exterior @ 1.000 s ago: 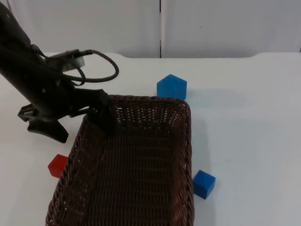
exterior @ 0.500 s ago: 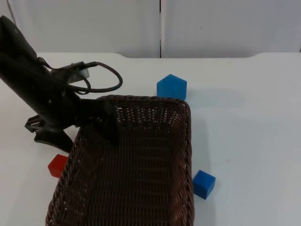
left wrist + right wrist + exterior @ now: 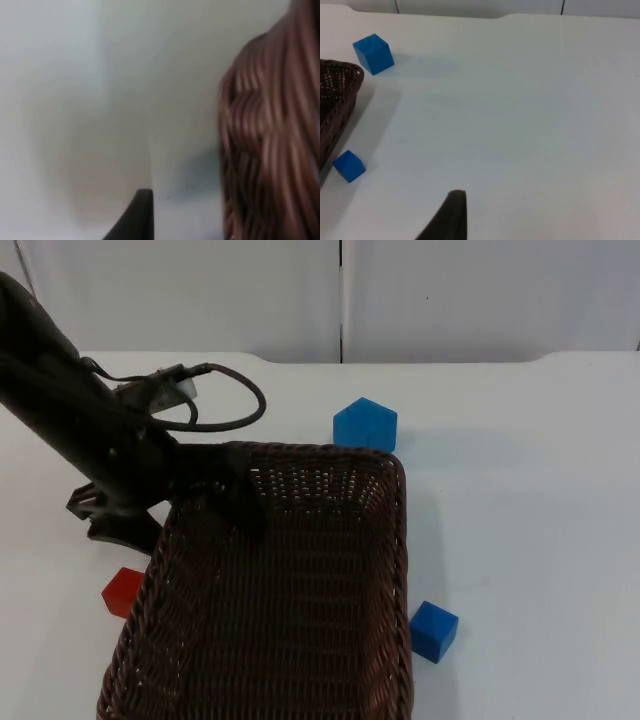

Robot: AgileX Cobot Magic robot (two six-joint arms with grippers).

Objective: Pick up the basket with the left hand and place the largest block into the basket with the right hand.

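Step in hand: the basket [image 3: 280, 590] is about to be gripped at its far left rim by the left gripper [image 3: 235, 502], judged as the pick-up stage, not yet a lift.
Left gripper: it is set over the rim, one finger seen inside the wall; the jaws are open, not closed on the weave. In the left wrist view the woven rim [image 3: 270, 140] lies just beside the fingertip.
Right gripper: not seen from above; the arm waits, its fingertip [image 3: 451, 215] over bare table [image 3: 520, 125], and its opening cannot be told.
Largest block: the big blue block [image 3: 365, 425] stands just behind the basket's far rim, apart from it; it is also seen in the right wrist view [image 3: 373, 53].
Other blocks: a small blue block [image 3: 433, 630] near the right wall, a red block [image 3: 123, 591] against the left wall.
How to do it well: the rim should be clamped fully before lifting, and the basket raised level, so that the blocks beside it are not dragged.
Change from earlier: the left arm has crept toward the basket's far left corner; basket and blocks are unmoved.
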